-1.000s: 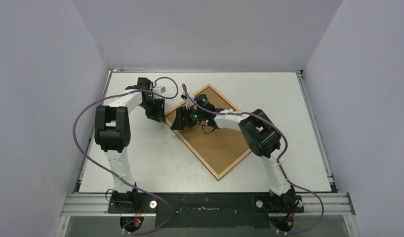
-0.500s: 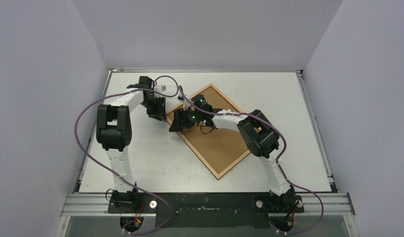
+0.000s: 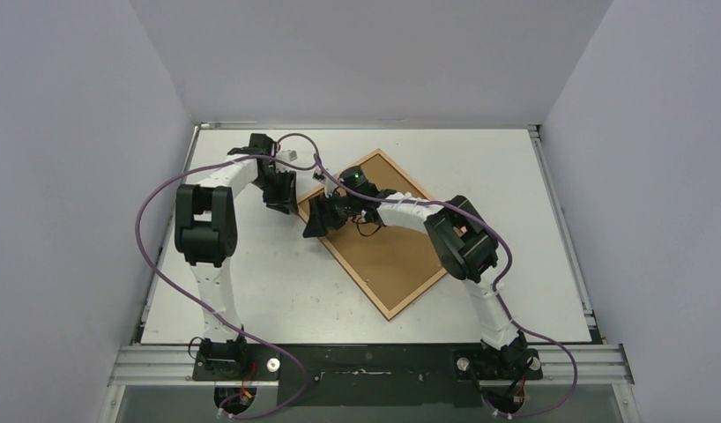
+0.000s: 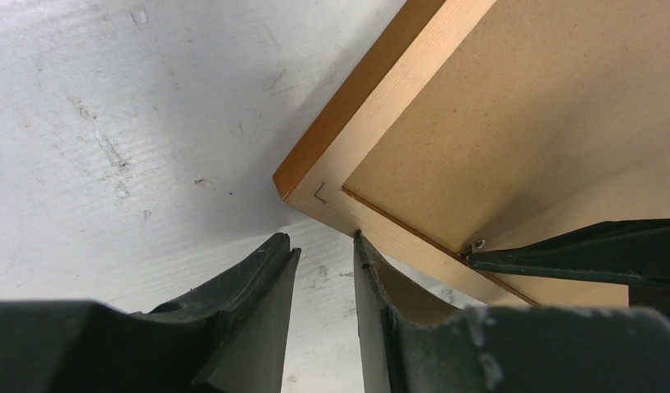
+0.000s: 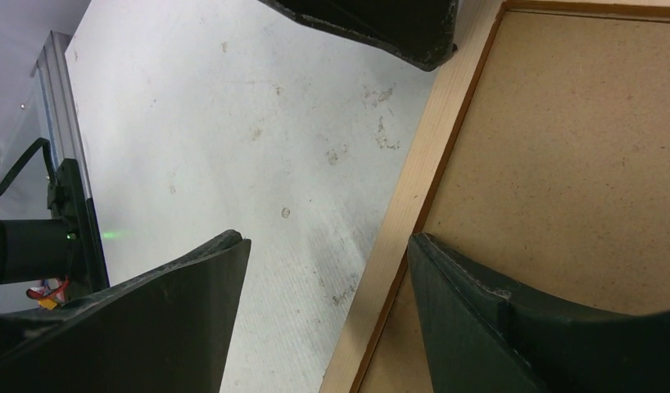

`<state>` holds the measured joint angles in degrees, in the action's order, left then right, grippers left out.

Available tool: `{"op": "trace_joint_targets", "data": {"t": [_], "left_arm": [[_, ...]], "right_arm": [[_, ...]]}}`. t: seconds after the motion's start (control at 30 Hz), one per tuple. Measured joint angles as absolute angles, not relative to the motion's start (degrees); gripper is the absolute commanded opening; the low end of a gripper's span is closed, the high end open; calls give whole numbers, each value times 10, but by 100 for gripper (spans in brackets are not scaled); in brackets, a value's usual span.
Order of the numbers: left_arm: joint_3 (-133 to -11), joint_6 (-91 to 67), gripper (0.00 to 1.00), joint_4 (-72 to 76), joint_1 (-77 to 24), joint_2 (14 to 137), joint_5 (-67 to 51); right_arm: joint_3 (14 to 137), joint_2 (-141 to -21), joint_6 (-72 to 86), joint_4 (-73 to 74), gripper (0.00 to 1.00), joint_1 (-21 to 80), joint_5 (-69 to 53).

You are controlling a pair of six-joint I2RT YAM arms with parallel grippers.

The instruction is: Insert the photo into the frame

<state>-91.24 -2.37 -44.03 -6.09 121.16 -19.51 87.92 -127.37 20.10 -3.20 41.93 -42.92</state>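
The frame [image 3: 355,278] lies face down on the table [image 3: 251,291], turned diagonally in the middle of the overhead view, with a brown backing board [image 3: 394,260] filling its opening. The left gripper [image 3: 286,206] sits at the frame's left corner. In its wrist view the fingers [image 4: 266,278] are only a narrow gap apart with bare table between them, so nothing is held, and the right-hand fingertip sits right against the outer edge of the wood just below the corner. The right gripper [image 3: 318,220] hangs over the frame's lower-left side, close to that same corner. Its jaws stand wide — one finger over the table, the other over the backing board, the strip of wood between them — and grip nothing.
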Motion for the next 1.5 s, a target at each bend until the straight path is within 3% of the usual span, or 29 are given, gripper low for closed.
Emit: {"op": "trace_joint_targets", "data": {"t": [0.73,1.5], "left_arm": [[-904,-28,29,-422,-59,1208,-199],[-903,-37,28,-420,-60,1207,-199]], "right_arm": [[974,-1302,203,-12,77,404,-417],[869,-1271,170,-36,75,426,-400]]}}
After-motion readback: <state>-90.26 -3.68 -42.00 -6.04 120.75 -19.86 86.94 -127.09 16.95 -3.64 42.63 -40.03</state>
